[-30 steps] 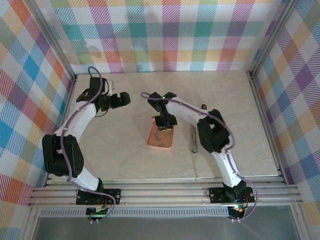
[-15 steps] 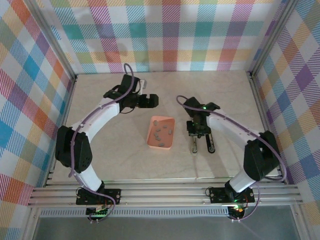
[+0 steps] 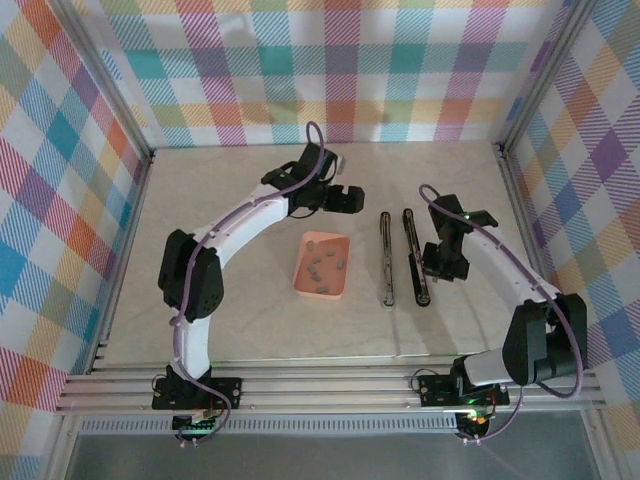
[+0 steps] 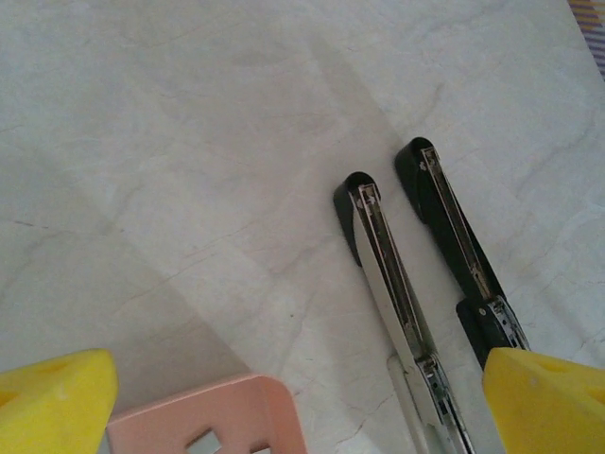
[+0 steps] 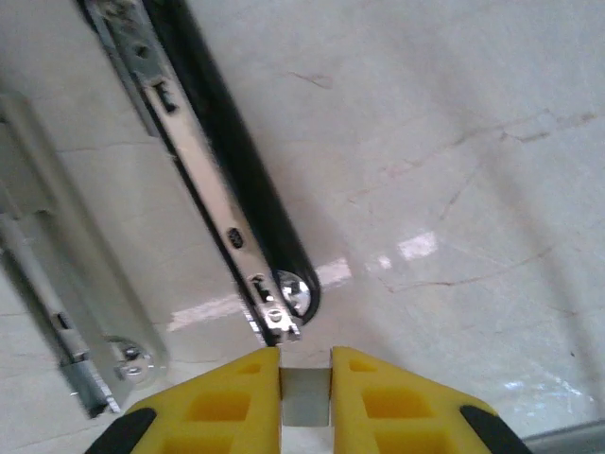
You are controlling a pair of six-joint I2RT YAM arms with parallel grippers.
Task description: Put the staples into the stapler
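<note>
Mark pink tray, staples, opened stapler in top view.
Shallow salmon-pink rectangular tray [image 3: 317, 294]: top external view, near rim.
Small grey metal staple strips [image 3: 318, 265]: top external view, a strip mid-tray.
Opened black-and-silver stapler [image 3: 415, 262]: top external view, black arm's middle.

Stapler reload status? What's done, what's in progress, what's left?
Done: the stapler lies opened out beside the pink tray, its metal channel exposed. In hand: the right claw is shut on what looks like a small grey staple strip, above the table beside the black stapler. The left claw hangs open, empty. Left: seat the strip, close the stapler. More staples sit in the tray.
</note>
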